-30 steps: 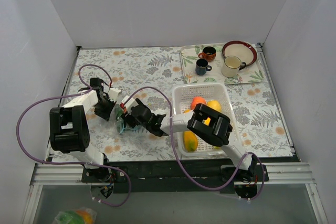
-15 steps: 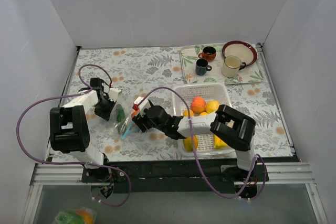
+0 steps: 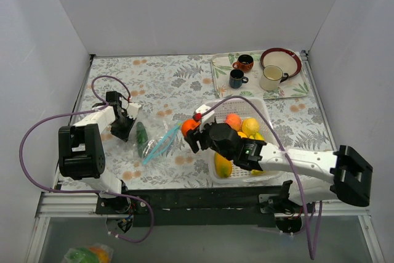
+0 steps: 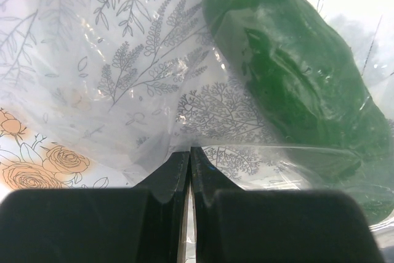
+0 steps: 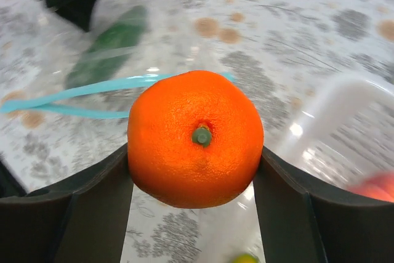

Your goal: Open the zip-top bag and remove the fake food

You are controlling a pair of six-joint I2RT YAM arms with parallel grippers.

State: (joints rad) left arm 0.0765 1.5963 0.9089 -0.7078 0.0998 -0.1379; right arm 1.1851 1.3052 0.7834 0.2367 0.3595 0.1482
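Orange fruit (image 5: 196,138) sits tight between the two fingers of my right gripper (image 5: 194,152). The fingers are closed on its sides, and its little green stem spot faces the wrist camera. I hold it up over the flowery table (image 3: 184,78), just beside the left wall of the white basket (image 3: 237,101).

My left gripper (image 4: 189,158) is squeezed almost all the way closed. It pinches a thin fold of the zip-top bag (image 4: 141,90) and holds nothing else.

The bag lies flat on the table between my two grippers. Its blue zip strip (image 5: 92,93) is pulled apart into two lines, so the mouth is open and faces my right gripper. The dark green cucumber (image 4: 289,72) is inside the bag, close to my left fingers, and I can see it through the crinkly plastic.

In the basket lie a red-orange round fruit (image 3: 233,120), a yellow fruit (image 3: 250,125) touching it, and a yellow-orange fruit (image 3: 223,165) at the near end.
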